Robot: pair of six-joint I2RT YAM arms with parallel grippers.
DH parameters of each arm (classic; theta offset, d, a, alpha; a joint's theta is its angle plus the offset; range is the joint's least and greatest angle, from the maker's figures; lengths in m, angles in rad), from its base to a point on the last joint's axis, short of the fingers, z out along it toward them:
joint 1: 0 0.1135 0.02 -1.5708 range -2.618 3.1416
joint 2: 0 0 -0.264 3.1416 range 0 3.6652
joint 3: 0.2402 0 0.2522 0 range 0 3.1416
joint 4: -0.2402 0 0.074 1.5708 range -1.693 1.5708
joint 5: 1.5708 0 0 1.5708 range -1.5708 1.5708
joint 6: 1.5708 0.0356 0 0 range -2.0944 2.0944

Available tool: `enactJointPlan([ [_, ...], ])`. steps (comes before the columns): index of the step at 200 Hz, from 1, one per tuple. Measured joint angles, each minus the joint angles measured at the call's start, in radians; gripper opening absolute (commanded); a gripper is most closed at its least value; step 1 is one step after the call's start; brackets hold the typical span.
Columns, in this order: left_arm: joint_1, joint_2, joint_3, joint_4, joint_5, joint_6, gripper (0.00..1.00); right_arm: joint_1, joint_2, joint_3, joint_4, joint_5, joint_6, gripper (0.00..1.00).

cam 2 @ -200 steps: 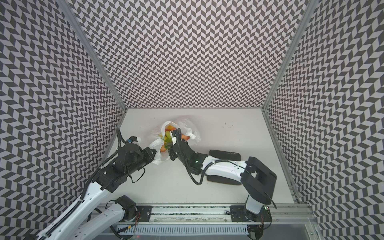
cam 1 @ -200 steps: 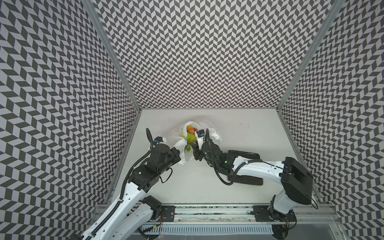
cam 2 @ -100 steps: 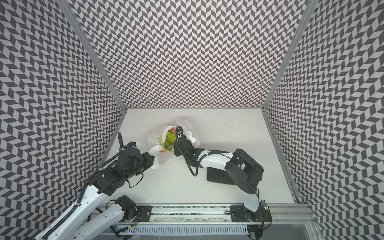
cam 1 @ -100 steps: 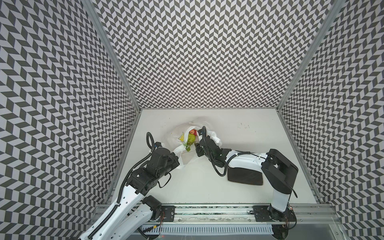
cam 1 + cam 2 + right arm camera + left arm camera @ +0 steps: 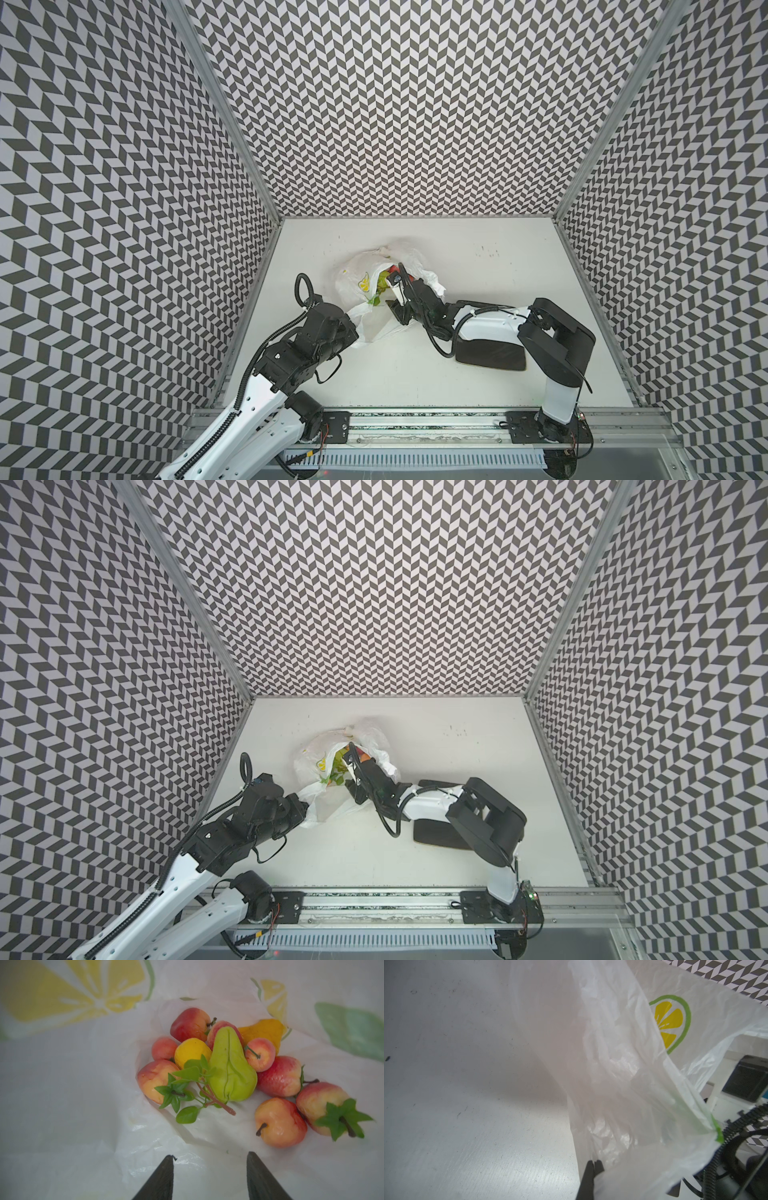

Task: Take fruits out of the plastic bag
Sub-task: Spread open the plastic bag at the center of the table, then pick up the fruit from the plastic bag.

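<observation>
Two robot arms work at a white table (image 5: 415, 382) boxed on three sides by walls (image 5: 415, 104) of black-and-white chevron. We see a metal rail (image 5: 415, 430) along the front carrying both arm bases. The surface is scuffed, with a few dark specks toward the back right.

The bag (image 5: 353, 276) lies left of centre, nearer the back wall than the rail, its mouth turned toward the arms. The left gripper (image 5: 593, 1164) is clamped on the bag's thin film, and in both top views a handle loop runs to it. The right gripper (image 5: 211, 1157) reaches into the bag's mouth, its jaws apart and gripping nothing.

The fruits (image 5: 278, 1080) sit heaped inside the bag just beyond those tips. We make out a green pear (image 5: 231, 1068) on top, a leafy sprig (image 5: 187, 1076) against it and red-orange pieces round about.

A dark plate (image 5: 490, 355) rests flat beneath the right arm, toward the front right, apart from the bag. Bare table runs along the back wall, across the right side to the wall's foot, and in a strip between arms and rail. The bag's left side stands clear of the left wall.
</observation>
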Motion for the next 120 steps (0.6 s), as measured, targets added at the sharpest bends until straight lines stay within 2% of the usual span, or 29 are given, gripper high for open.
enactJointPlan([
  [37,0.0,0.003,0.0,0.0,-0.004,0.001,0.0,-0.044,0.034,0.016,0.039,-0.069,-0.153,0.58],
  [88,0.0,0.011,0.004,0.008,-0.004,0.011,0.0,-0.086,0.105,0.065,0.042,-0.106,-0.391,0.59],
  [120,0.0,0.019,0.004,0.009,-0.004,0.019,0.0,-0.096,0.132,0.096,0.039,-0.121,-0.49,0.59],
])
